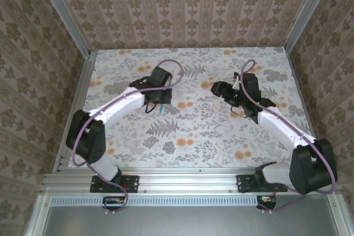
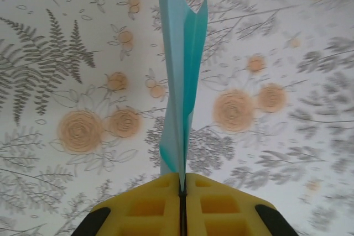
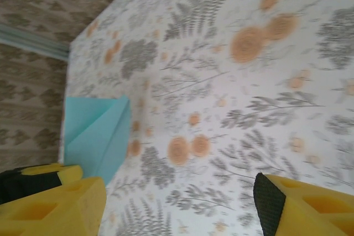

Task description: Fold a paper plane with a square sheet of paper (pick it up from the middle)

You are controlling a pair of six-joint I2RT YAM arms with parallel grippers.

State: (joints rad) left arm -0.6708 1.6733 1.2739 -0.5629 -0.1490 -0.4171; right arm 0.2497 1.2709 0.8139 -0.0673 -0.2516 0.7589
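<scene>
Left wrist, left claw [image 2: 182, 185] pinching folded paper [image 2: 180, 81]

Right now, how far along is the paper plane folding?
Done: the turquoise paper is folded into narrow layers with a diagonal crease. In hand: the left gripper is shut on its end, holding it edge-on; the right gripper stands open, clear of it. Left: possibly final folds and setting it down; I can't tell.

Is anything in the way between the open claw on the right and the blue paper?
No, nothing that I can see. The folded blue paper is pinched in the shut left gripper. The right gripper is open and apart from it, and in its own camera bare flowery table lies between them.
</scene>
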